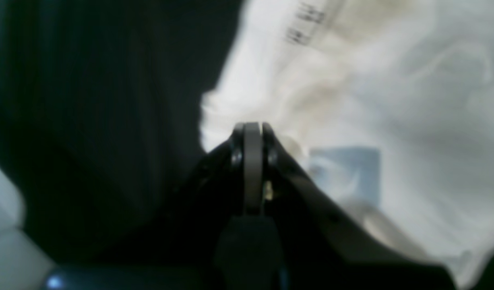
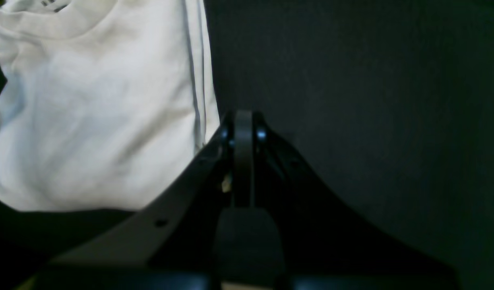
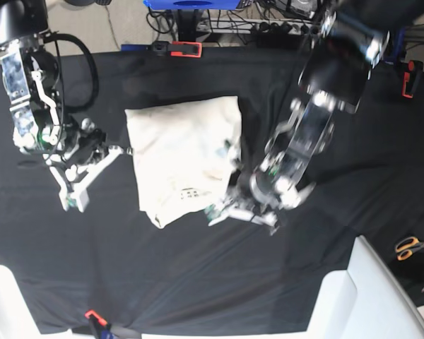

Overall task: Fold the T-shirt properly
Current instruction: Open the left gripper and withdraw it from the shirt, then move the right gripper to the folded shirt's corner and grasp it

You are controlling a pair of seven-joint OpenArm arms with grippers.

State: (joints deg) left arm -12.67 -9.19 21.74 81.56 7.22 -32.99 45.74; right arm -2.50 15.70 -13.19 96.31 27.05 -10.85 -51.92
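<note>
Cream cotton, the T-shirt, is seen part-folded mid-bench, its near edge not held by the closed left gripper, the right gripper closed empty beside it; a thin pinch could slip, undoing the fold.

Two arms make up this machine, each a mix of black housings and silver-grey metal. The right arm has a glossy black rounded shoulder casing, below it a bright metal link with small green and white fittings, and a thick black cable looping out from its side. Its forward end is a pale, white-framed bracket. The left arm shows a black upper casing with a shiny metal collar, then a blurred grey and white forearm. Seen from the wrists, the right gripper and the left gripper look alike: matte black sloping fingers, a flat grey strip between them, and small round screw heads glinting bluish beside it.
</note>
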